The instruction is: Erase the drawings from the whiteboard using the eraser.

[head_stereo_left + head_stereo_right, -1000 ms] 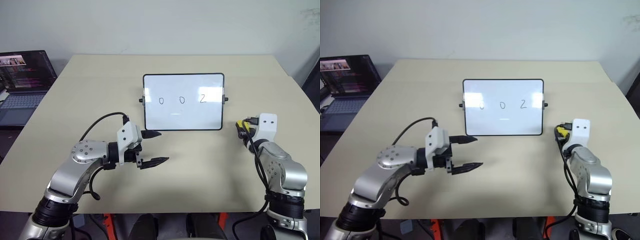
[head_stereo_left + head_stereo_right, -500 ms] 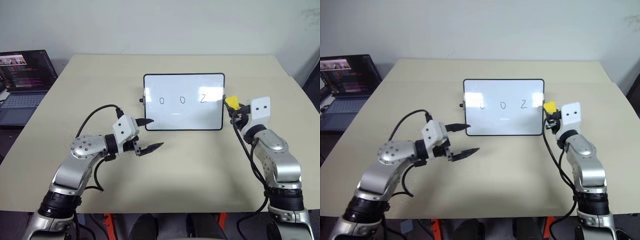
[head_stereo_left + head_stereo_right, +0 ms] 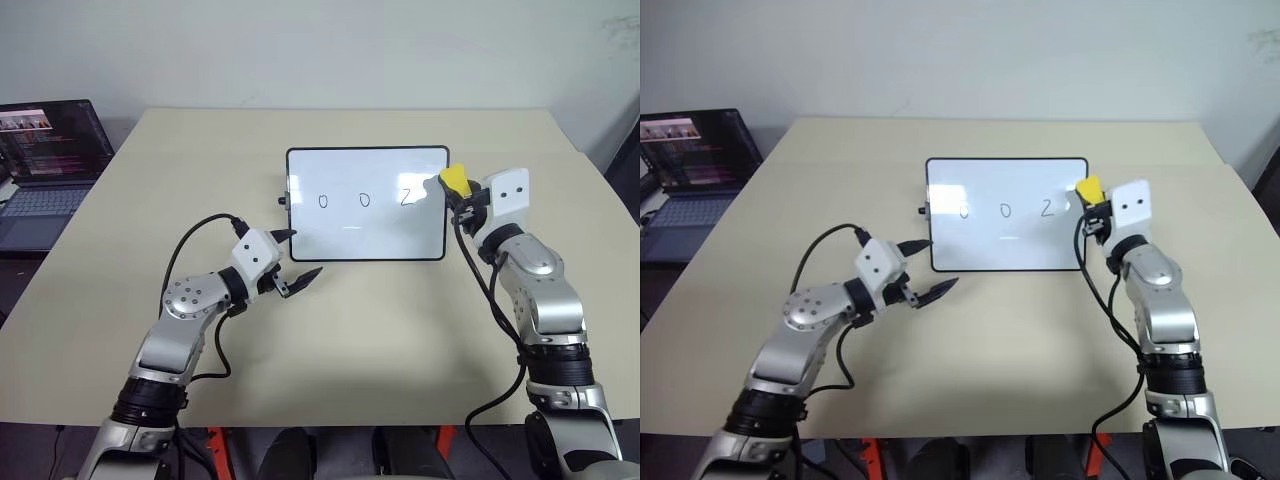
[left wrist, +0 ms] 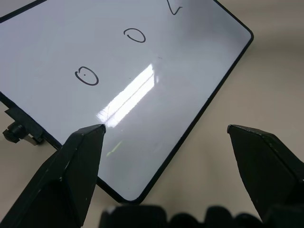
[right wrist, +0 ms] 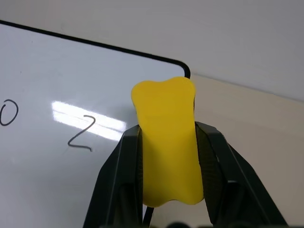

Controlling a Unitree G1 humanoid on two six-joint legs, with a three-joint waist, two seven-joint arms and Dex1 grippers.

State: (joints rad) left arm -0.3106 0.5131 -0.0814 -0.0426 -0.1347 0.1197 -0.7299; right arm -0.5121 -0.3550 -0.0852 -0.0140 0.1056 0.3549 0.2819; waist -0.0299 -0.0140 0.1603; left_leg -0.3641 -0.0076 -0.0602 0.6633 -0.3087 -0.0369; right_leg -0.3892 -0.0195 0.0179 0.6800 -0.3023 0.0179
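Tabletop (image 3: 400, 330) of pale beige fills the scene, a laptop (image 3: 50, 160) open at its far left edge. Whiteboard (image 3: 340, 240) lies mid-table, long axis across, drawings (image 3: 364, 200) in a row. Left gripper (image 3: 297, 260) gapes wide at its near left corner. Right gripper (image 5: 167, 156) clamps the eraser (image 5: 167, 142) — long axis running forward, by the board's far right corner.

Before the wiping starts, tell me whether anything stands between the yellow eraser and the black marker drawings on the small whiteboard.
Nothing visible does. The right gripper holds the small yellow oblong eraser at the black-framed white whiteboard's upper right corner, beside the "2" of the thin black hand-drawn drawings. The board face between them is bare. The left gripper is open at the lower left corner.
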